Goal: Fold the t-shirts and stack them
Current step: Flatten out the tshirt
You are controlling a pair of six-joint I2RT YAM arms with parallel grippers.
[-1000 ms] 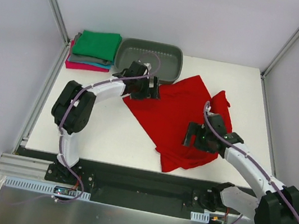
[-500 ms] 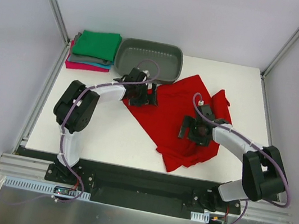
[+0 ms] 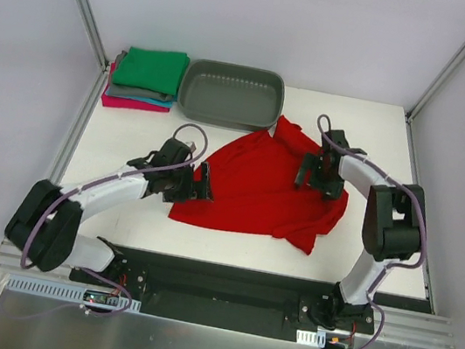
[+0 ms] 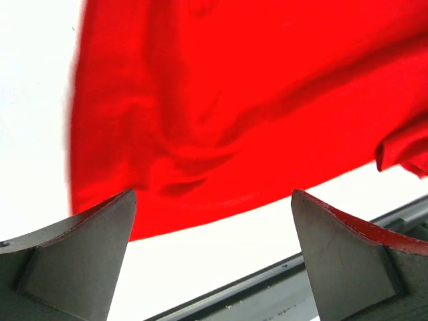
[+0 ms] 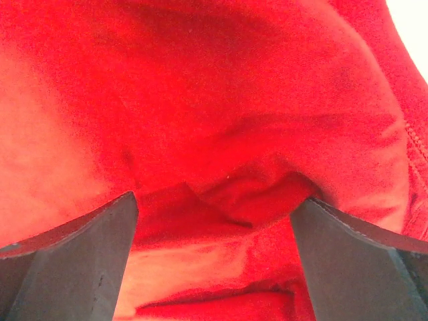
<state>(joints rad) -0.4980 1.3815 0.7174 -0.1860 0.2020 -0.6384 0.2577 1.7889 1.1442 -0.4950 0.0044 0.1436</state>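
So, red t-shirt: it lies unfolded and rumpled on the table, centre to right. Its far flap sits just beside the tub, and the folded stack is well apart at the far left.
Long axis: I judge it runs left to right, tilted so the left end sits nearer and the right end farther.
Pointing: I cannot tell which end carries the collar; the cloth is too bunched.
Left gripper: my jaws stand wide apart and hold nothing, low over the shirt's near left edge.
Right gripper: my jaws are spread wide here too, with nothing held, right above a wrinkled hump on the shirt's right part.
Risk, right side: if I close on that hump I may pinch several layers at once, and the fold would come out lumpy.
Risk, left side: the edge is thin and flat, so my fingers may slip off it or catch only the table.
Risk, pulling: uneven tugs from the two sides could skew the shirt, and the far flap might snag on the tub.
Risk, near edge: dragging it nearer could spill the hem off the table.
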